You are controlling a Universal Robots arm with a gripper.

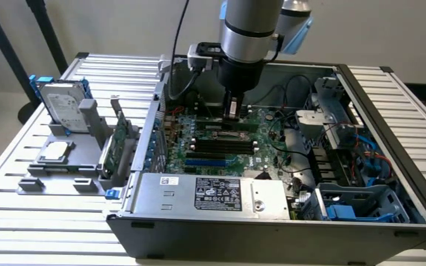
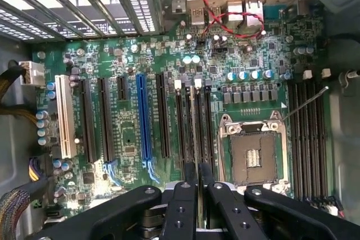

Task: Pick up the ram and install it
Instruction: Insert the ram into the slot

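The ram (image 2: 197, 133) is clamped edge-on between the two black fingers (image 2: 185, 195) of the gripper (image 2: 198, 168), which are drawn close together with only the thin stick between them. The ram is held upright over the motherboard (image 2: 129, 133), in line with one of a bank of black memory slots (image 2: 181, 127) just beside the CPU socket (image 2: 253, 155) — whether its lower edge is touching the slot cannot be told. White latches (image 2: 178, 84) are seen at one end of these slots. A second bank of black slots (image 2: 308, 133) lies on the other side of the socket. Further out on the board a blue expansion slot (image 2: 142, 122) and a white slot (image 2: 63, 116) are seen, and a twisted red-and-black wire (image 2: 225, 21) is draped above the board.

In the exterior view the arm (image 1: 250, 27) is seen reaching straight down into the open computer case (image 1: 272, 233), toward its far side; the power supply (image 1: 213, 194) is mounted along the near wall. Outside the case, at the exterior view's left, a grey fixture (image 1: 46, 183) is set on the slatted table (image 1: 20, 221) — a silver hard drive (image 1: 64, 105) is stood at its far end, a green expansion card (image 1: 120, 145) is slotted upright on the side nearest the case, and a processor chip (image 1: 56, 151) is laid flat.
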